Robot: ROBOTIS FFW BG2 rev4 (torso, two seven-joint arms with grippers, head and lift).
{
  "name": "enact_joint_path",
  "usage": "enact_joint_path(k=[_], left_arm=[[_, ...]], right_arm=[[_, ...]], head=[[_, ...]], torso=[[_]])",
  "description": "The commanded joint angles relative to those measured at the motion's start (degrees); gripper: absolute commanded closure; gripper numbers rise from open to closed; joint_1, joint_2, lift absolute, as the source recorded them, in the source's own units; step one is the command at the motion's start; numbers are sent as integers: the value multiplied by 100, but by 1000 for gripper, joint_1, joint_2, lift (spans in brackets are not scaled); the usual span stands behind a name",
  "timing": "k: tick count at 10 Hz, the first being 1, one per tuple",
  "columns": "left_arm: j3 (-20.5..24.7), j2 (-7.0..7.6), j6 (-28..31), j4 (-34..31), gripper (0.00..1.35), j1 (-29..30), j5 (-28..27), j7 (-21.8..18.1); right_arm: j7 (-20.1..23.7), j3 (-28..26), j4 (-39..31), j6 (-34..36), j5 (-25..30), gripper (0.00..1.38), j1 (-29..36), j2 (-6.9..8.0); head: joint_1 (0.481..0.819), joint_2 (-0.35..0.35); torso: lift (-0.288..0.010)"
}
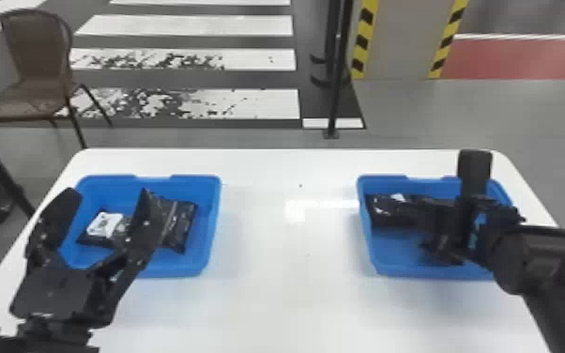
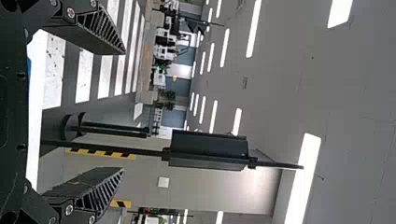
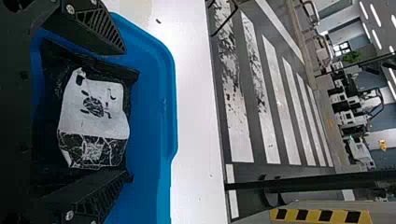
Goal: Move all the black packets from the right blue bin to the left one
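Black packet (image 3: 93, 109) lies ungripped between right gripper's (image 1: 417, 225) 2 wide-spread fingers (image 3: 95, 28), left gripper (image 1: 109, 195) likewise spread, empty.

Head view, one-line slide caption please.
Black packets in the left blue bin and right blue bin on a white table, the robot's left arm and right arm near them.

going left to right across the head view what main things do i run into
chair → left blue bin → black pole → right blue bin
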Motion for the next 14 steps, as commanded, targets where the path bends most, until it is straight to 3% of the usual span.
enact_joint_path(k=[1,6,7,8,9,11,14], left_arm=[[6,12,-10,2,153,11,3,-2],[-28,20,-24,30,153,-31,3,-11],[-28,20,-10,44,154,-31,3,-29],[-28,20,-24,72,153,-31,38,-29],[-28,20,-24,86,153,-31,49,-29],[-16,12,-52,100,153,-31,60,-46],[6,-6,-137,142,153,-31,83,-46]], right_arm=[[-1,4,-13,-36,56,110,5,0],[-10,-7,366,-50,45,125,-192,-27],[-10,-7,521,-92,45,209,-262,-36],[-10,-19,620,-50,45,447,-290,-36],[-80,-19,563,161,56,832,-276,-36],[-133,-7,451,245,102,1133,-262,-27],[-168,-87,226,-191,-230,1162,-37,0]], head=[[695,0],[695,-11],[695,-13],[695,-17],[695,-20],[695,-23],[695,-19]], torso=[[-140],[-140],[-140],[-140],[-140],[-140],[-140]])
